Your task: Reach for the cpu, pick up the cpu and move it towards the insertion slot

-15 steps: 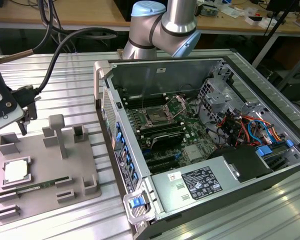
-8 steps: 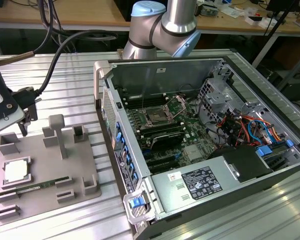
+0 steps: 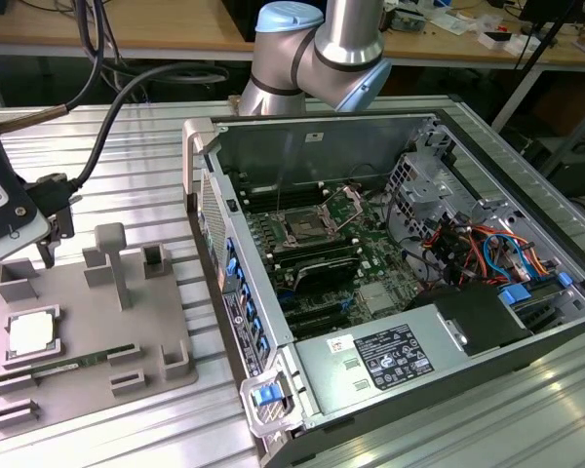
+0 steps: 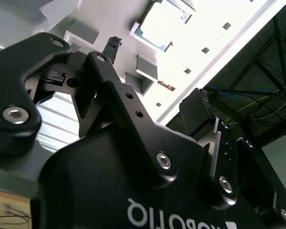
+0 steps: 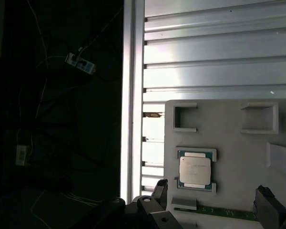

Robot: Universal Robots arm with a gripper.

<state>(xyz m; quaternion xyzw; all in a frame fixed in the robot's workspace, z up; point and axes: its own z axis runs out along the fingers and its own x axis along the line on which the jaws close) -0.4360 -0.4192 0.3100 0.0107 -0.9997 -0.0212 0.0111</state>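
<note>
Cpu: small flat square chip, silvery-white metal lid on a pale green-edged rim point(image 5: 195, 170) — lying flat, lid up, seated in a shallow square nest of the plate. Nest corners judged to keep it square and in a known spot for a grasp from above. Untouched, not lifted.

Fixture plate: grey moulded plastic plate with raised brackets and posts point(image 3: 88, 322). Resting on the ribbed aluminium table point(image 3: 146, 195) at the exterior view's left, well apart from the case; judged a holder for loose parts.

Memory stick: long thin green board point(image 3: 73, 363), lying in its own brackets just beside the cpu nest. No part of this task.

Gripper: black two-finger gripper on a white-and-black wrist body point(image 5: 212, 187). Hovering above the plate, near the cpu, pointed down toward it.

Fingers: black metal fingers point(image 5: 269, 207) — spread wide apart, holding nothing. Cpu lined up in the span between them in the first wrist view, nearer one finger; judged a set-up for straddling opposite edges.

Insertion slot: square metal-framed socket with dark centre and thin wire levers point(image 3: 307, 229). Set on the green motherboard point(image 3: 370, 258) inside the open grey computer case point(image 3: 312, 151), well apart from chip and gripper.

Stage: reach, by judgement; grasp not yet made.
</note>
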